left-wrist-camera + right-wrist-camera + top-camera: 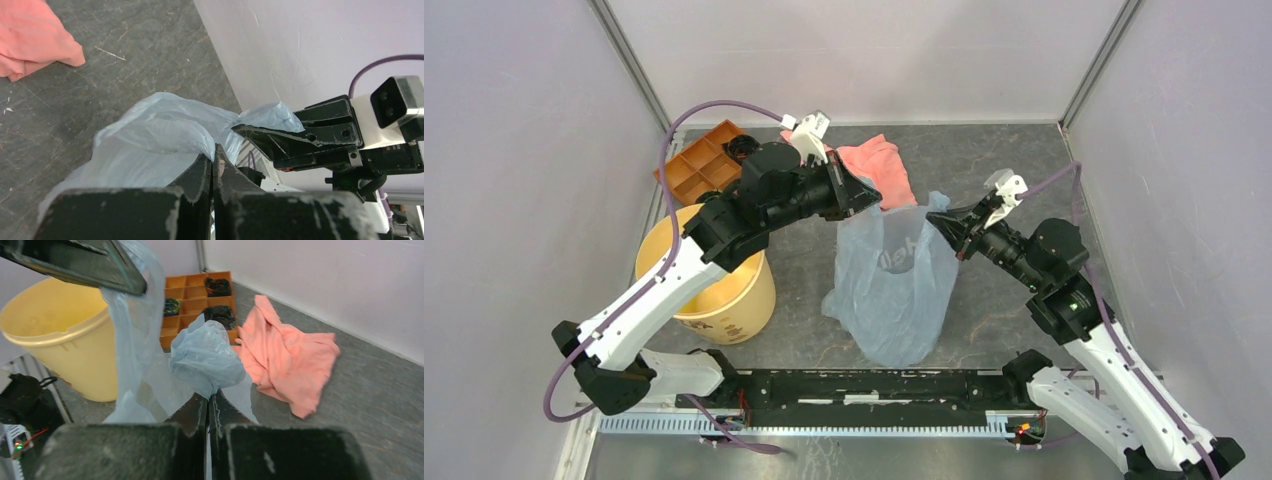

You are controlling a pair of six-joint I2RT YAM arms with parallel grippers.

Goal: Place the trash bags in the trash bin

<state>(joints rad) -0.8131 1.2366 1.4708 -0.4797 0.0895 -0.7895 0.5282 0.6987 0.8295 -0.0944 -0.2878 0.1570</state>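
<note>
The pale blue translucent trash bag (pixel 894 285) hangs in the middle, stretched between both grippers, its bottom near the table. My left gripper (pixel 874 197) is shut on the bag's upper left edge (pixel 165 132). My right gripper (pixel 939 225) is shut on the bag's upper right edge (pixel 205 355). The tan-yellow trash bin (pixel 724 300) stands upright to the left of the bag, partly under my left arm, and also shows in the right wrist view (pixel 60 330). The bag is outside the bin.
A salmon-pink cloth (pixel 879 165) lies behind the bag. An orange-brown compartment tray (pixel 699 165) with dark items sits at the back left beside the wall. Grey walls enclose the table on three sides.
</note>
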